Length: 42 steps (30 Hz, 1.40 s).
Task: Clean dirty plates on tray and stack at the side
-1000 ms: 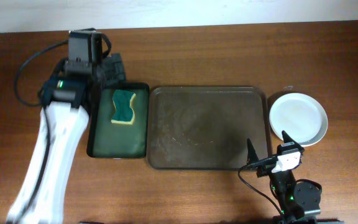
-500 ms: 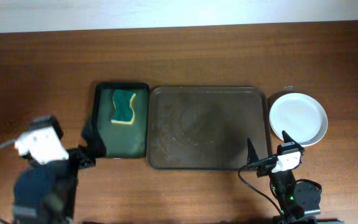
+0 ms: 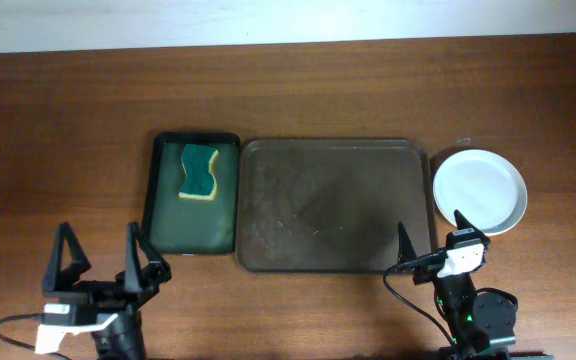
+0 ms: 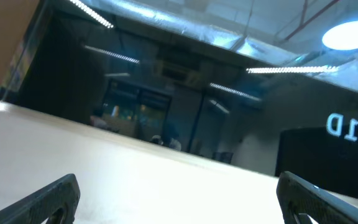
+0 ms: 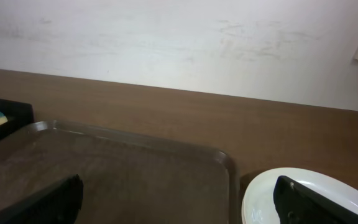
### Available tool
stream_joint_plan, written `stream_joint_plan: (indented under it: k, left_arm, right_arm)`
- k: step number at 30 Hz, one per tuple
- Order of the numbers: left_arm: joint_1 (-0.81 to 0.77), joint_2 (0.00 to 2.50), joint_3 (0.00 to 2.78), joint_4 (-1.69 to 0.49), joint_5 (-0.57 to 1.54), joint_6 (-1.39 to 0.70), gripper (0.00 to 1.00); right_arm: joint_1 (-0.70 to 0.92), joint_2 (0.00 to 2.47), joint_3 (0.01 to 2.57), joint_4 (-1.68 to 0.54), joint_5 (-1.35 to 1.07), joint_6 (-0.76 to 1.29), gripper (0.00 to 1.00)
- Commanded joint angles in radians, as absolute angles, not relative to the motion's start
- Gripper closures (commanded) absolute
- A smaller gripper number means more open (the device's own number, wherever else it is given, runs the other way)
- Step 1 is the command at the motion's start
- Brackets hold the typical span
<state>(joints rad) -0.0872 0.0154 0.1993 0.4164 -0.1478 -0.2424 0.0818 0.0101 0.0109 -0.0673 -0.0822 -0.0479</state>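
Observation:
The white plates (image 3: 480,190) sit as one stack on the table just right of the dark brown tray (image 3: 334,205), which holds nothing. The stack also shows at the lower right of the right wrist view (image 5: 303,196), beside the tray (image 5: 135,168). My right gripper (image 3: 431,232) is open and empty at the tray's front right corner, its fingers at the wrist view's lower corners (image 5: 179,202). My left gripper (image 3: 101,257) is open and empty near the table's front left, aimed upward at a ceiling (image 4: 179,199).
A narrower black tray (image 3: 190,195) with a greenish bottom lies left of the brown tray and holds a green and yellow sponge (image 3: 198,171). A white wall runs behind the table's far edge.
The left arm has pulled back from the black tray's far end to the front left of the table. The sponge, plates and right arm have not moved.

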Motion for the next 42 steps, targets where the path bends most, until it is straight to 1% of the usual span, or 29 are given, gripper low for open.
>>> stream_joint_plan:
  k: [1,5,9,12,15,42]
  left_arm:
    - [-0.052,0.005,0.105,0.418,-0.116,-0.238,0.01]
    - [-0.028,0.005,0.013,0.394,-0.081,-0.238,0.01]
    - [-0.028,0.005,0.009,0.124,-0.087,-0.236,0.01]
    - [-0.028,0.005,0.009,-0.082,-0.076,-0.168,0.01]
    - [-0.028,0.005,0.009,-0.083,0.006,-0.020,0.01]
    - [-0.028,0.005,0.009,-0.083,0.004,-0.022,0.01]
  right_arm:
    - [0.077,0.003,0.006,-0.072,-0.074,-0.037,0.02]
    - [0.077,0.003,0.006,-0.072,-0.074,-0.037,0.02]
    - [0.077,0.003,0.006,-0.073,-0.074,-0.037,0.02]
    - [0.077,0.003,0.006,-0.072,-0.074,-0.037,0.02]
    - [0.077,0.003,0.006,-0.073,-0.074,-0.037,0.02]
    - [0.077,0.003,0.006,-0.072,-0.074,-0.037,0.02]
